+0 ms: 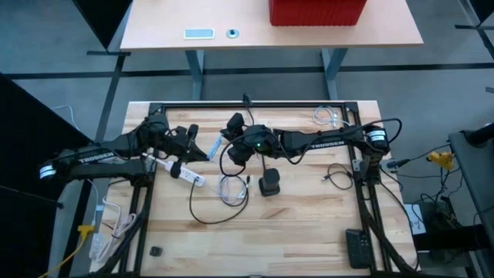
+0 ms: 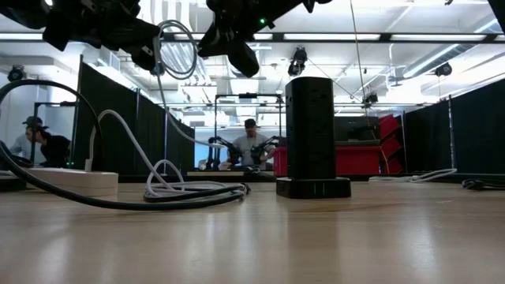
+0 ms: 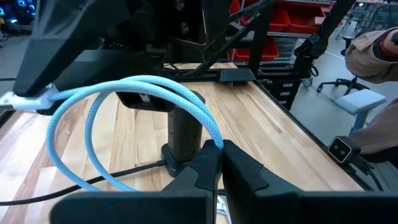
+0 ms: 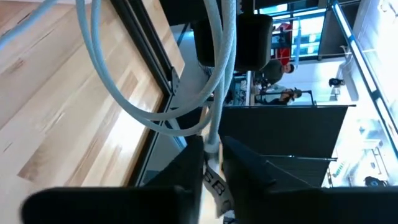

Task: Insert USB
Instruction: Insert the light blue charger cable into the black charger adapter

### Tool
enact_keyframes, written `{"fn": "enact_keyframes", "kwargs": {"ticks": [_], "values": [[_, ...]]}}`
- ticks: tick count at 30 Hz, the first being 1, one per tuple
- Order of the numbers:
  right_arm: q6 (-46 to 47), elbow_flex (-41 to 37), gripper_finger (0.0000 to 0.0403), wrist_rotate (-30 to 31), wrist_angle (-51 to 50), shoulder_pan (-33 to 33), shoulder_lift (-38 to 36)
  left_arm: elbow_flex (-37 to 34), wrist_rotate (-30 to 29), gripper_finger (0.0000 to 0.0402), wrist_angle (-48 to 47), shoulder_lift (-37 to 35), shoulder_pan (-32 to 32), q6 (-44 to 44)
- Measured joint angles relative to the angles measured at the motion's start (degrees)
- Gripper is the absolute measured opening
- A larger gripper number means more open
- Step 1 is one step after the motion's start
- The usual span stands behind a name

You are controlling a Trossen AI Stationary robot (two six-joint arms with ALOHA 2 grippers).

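Hanging between two raised grippers, one light braided USB cable (image 3: 134, 87) loops above the wooden table (image 1: 309, 224).
Right gripper (image 4: 213, 149) has its jaws clamped on the cable's plug end, plug axis running across its fingers; left gripper (image 3: 217, 152) is pinched on the cable's loop. One black tower power strip (image 2: 312, 134) stands upright below, one white power strip (image 1: 187, 174) just beside.
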Motion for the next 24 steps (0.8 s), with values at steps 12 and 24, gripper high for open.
{"fn": "enact_keyframes", "kwargs": {"ticks": [12, 24], "values": [[0.4, 0.0, 0.0056, -0.9, -0.1, 0.5, 0.0, 0.0, 0.0, 0.0001, 0.0, 0.0, 0.0, 0.0], [3.3, 0.0, 0.0103, -0.4, -0.1, 0.7, 0.0, 0.0, -0.1, 0.0001, 0.0, 0.0, 0.0, -0.5]]}}
